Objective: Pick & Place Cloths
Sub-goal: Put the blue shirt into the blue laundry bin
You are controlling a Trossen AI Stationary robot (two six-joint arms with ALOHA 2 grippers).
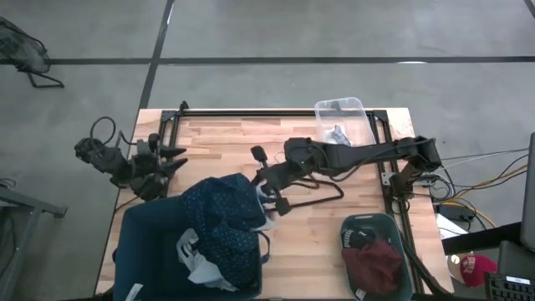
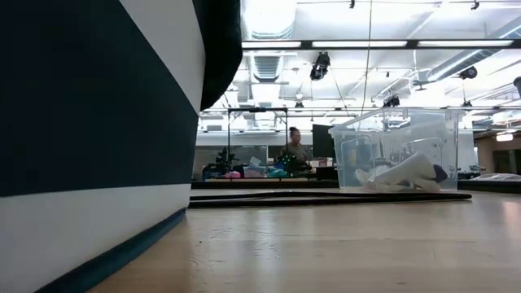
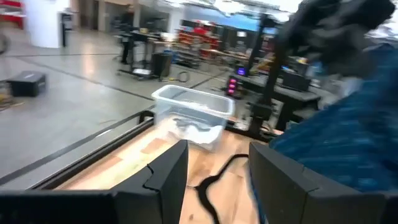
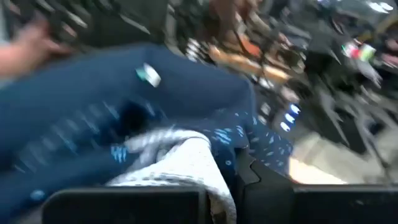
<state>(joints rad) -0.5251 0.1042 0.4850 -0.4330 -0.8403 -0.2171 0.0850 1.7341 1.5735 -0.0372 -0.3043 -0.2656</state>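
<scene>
High view: my right end effector [image 1: 269, 194] has clamped the navy shirt [image 1: 224, 219] over the bin [image 1: 146, 247]; left end effector [image 1: 171, 161] waits half-open, empty.

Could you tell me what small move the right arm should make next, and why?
Probably lift a little. The right gripper is shut at the edge of the navy dotted shirt, which still lies draped over the dark blue bin. The left gripper waits open at the table's left edge.
</scene>
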